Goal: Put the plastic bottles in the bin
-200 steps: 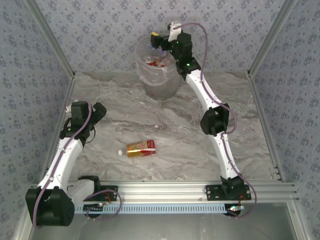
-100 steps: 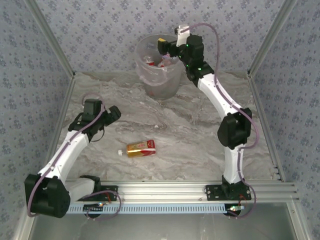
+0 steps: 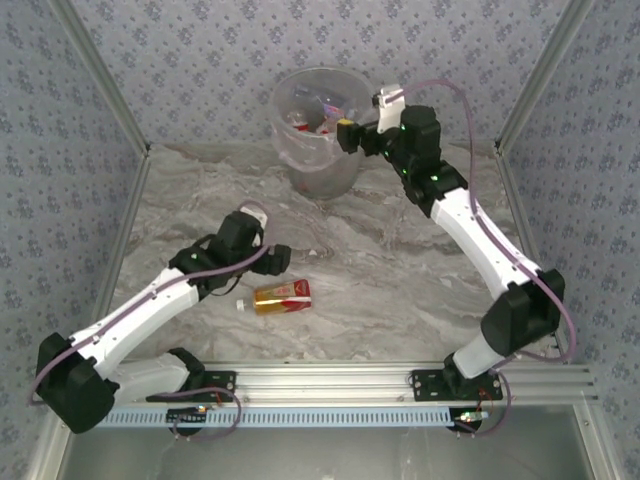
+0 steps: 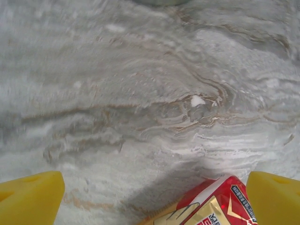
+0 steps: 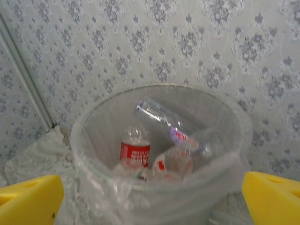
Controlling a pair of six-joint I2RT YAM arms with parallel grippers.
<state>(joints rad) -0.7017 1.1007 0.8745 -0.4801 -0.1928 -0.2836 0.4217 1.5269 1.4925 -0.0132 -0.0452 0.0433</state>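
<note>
My left gripper (image 3: 277,258) hangs low over the marble-patterned table (image 3: 400,290), jaws spread wide and holding nothing. The gold-and-red bottle (image 3: 282,296) lies on its side close by my fingertips, its white cap (image 3: 241,304) pointing left. Farther back, my right gripper (image 3: 347,134) is wide open and empty beside the rim of the bin (image 5: 159,89), which stands against the wallpapered wall (image 5: 197,37). Inside are a red-labelled bottle (image 5: 135,152) and a clear bottle (image 5: 171,127) leaning above it.

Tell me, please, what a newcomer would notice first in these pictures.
Probably the gold-and-red bottle, lying alone on the marble table near the front, with the open left gripper close to it. Next, the bin at the back wall, several bottles inside, and the open right gripper beside its rim.
</note>
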